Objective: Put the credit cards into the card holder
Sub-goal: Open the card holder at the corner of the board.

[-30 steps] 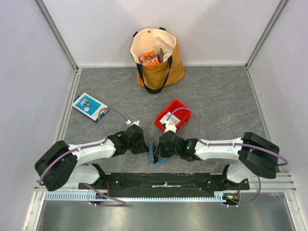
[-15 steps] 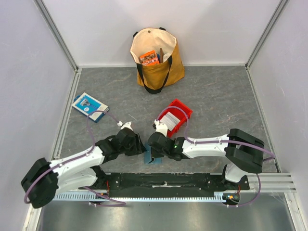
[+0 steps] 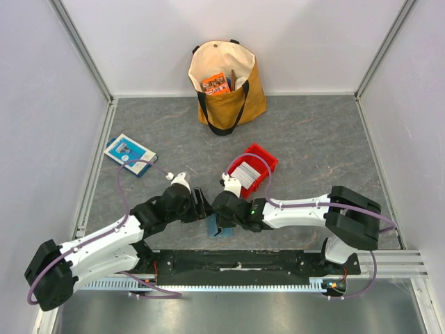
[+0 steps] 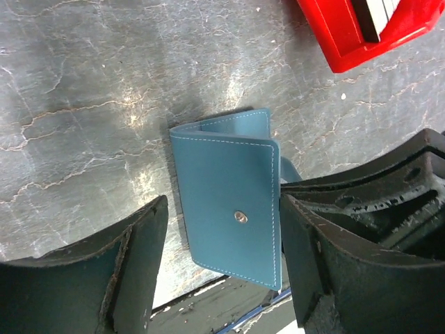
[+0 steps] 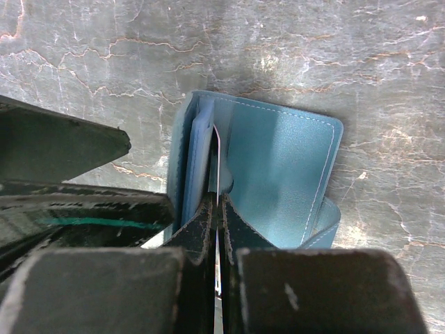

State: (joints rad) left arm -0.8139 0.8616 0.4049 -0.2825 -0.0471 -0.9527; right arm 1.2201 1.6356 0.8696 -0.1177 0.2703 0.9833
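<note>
1. The left gripper (image 3: 202, 204), lower left of centre in the overhead view, has its fingers spread to either side of the card holder (image 4: 229, 209) and grips nothing. The teal wallet rests partly folded on the grey table (image 4: 83, 90) between them, its snap stud facing the left wrist camera.
2. At centre, the right gripper (image 5: 217, 209) has its fingers pressed together on a thin pale credit card (image 5: 216, 149). The card is held edge-on, its leading edge at the mouth of a pocket inside the holder's fold.
3. The step in hand appears to be seating that card. It should go straight along the pocket, parallel to the panel so it does not buckle, with the left fingers bracing the wallet against sliding.
4. To the wallet's upper right, the red bin (image 3: 263, 160) holds what look like more cards (image 3: 245, 172).
</note>
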